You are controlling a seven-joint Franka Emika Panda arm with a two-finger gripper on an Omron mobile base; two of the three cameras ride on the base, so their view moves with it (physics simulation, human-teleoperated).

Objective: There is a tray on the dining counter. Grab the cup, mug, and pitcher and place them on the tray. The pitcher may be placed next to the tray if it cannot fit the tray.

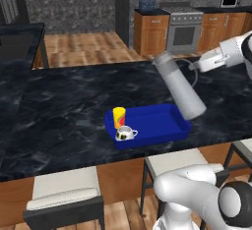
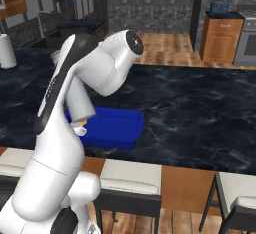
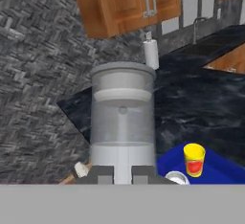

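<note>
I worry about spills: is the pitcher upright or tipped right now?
Tipped. The pitcher hangs off the counter in the claw, leaning, its base over the tray's right end.

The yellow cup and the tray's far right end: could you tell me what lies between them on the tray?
Bare blue tray floor in the left base view; the cup and mug crowd its left end.
</note>
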